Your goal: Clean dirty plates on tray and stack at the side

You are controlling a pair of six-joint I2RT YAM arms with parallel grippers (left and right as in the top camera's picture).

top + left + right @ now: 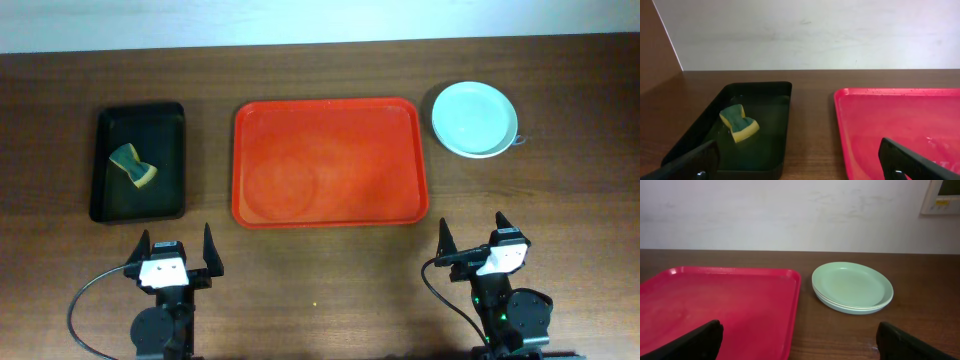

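The plates sit in one stack on the table to the right of the red-orange tray, a pale mint-green one on top. The stack also shows in the right wrist view. The tray holds nothing; it shows in the left wrist view and the right wrist view. My left gripper is open and empty near the front edge, in front of the gap between the black tray and the red tray. My right gripper is open and empty at the front right, in front of the plates.
A smaller black tray stands left of the red tray and holds a green-and-yellow sponge, which also shows in the left wrist view. A pale wall runs along the table's far edge.
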